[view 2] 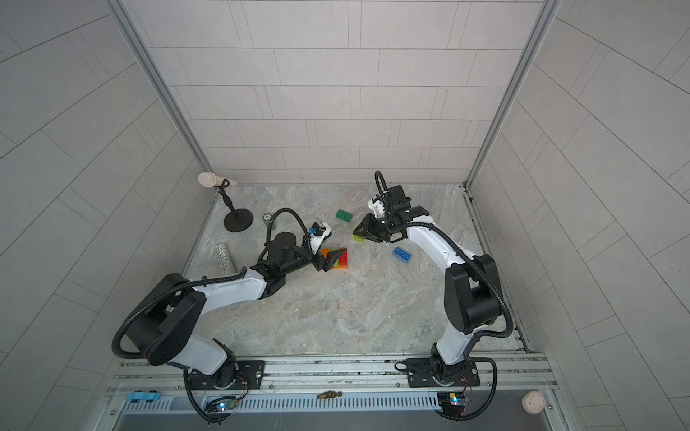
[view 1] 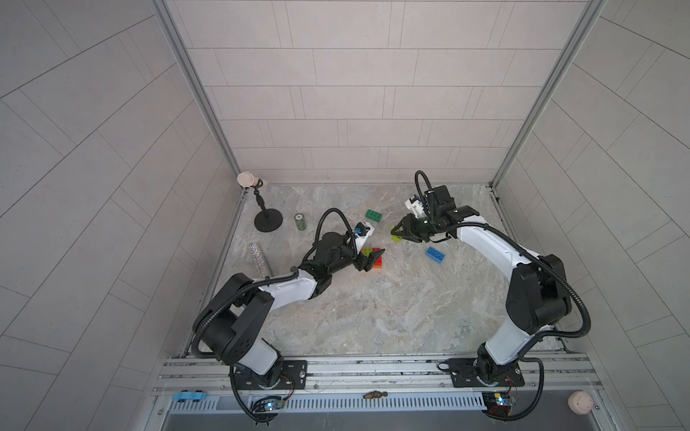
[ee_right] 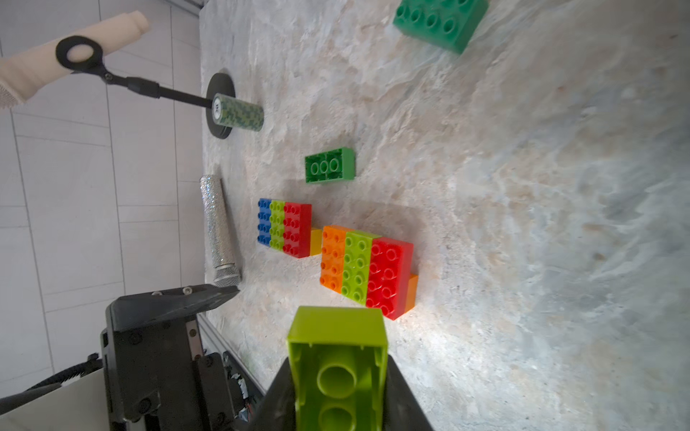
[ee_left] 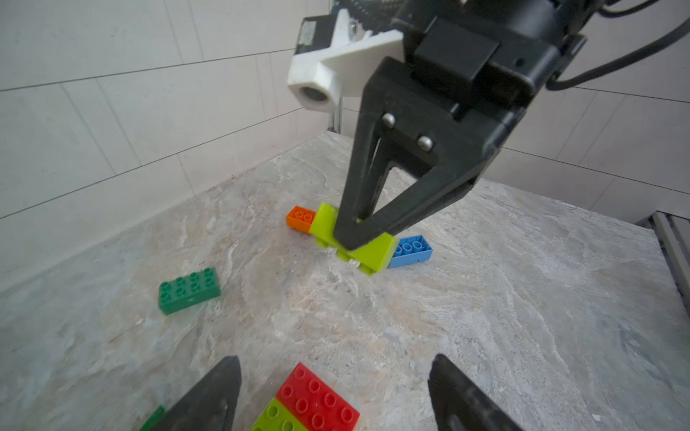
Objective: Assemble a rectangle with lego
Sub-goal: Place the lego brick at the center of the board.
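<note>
The stone table (view 1: 373,317) carries everything. Your left gripper (ee_left: 336,367) hangs with its fingers spread wide and nothing in them, one on each side of the joined slab (ee_right: 367,270) of orange, lime and red bricks lying just beneath them. Your right gripper (ee_left: 354,239) is closed narrow on a lime brick (ee_right: 336,336), apart from that slab. A second slab (ee_right: 284,227) of blue, lime and red lies farther out beyond its fingertips.

Watch three things:
- **Orientation:** the lime brick's hollow side faces back toward the wrist and its studs point out past the fingertips, so I judge it will not seat unless you turn it first.
- **Grip:** much of the brick sticks out beyond the fingers, so pressing down could twist it loose.
- **Collision:** the left fingers straddle the very spot you may want, so coming in now could knock the grippers together and shove the slab.

A dark green brick (ee_left: 189,291) and a blue brick (ee_left: 410,250) lie loose beside the right fingers
</note>
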{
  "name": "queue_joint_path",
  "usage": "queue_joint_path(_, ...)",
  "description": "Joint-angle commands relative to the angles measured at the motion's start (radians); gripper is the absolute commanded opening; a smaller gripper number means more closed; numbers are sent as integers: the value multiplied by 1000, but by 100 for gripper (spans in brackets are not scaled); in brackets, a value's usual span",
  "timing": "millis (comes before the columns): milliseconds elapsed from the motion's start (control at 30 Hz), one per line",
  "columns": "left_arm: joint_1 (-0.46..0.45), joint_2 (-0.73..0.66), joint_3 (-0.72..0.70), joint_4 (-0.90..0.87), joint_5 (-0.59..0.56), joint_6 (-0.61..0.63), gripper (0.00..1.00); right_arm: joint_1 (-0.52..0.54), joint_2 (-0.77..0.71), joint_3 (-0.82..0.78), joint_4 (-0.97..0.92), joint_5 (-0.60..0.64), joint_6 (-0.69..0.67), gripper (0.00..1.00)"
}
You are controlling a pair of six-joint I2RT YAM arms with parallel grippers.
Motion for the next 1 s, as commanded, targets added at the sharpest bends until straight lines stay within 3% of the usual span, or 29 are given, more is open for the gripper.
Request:
queue_joint_path(0,-8,32,40,122,60,75,84,15,-13,19,-45,-86,-37,29)
queue_joint_path(267,-9,117,109,102,129,102,83,53,-9,55,-120,-122,-101,29)
queue_joint_path(533,-7,111,118,102,131,98,76,66,-5,56,-170,-163,-154,29)
queue_joint_path(733,-7,106,114,97,133,100,49,66,-10,51,-147,-163,-140,30)
queue_joint_path(833,-5,101,114,89,118,101,38,62,-14,52,-149,-157,-140,39)
queue_joint_path(967,-3,85,141,-47,100,131,32,21,-58,42,-157,-121,-145,51)
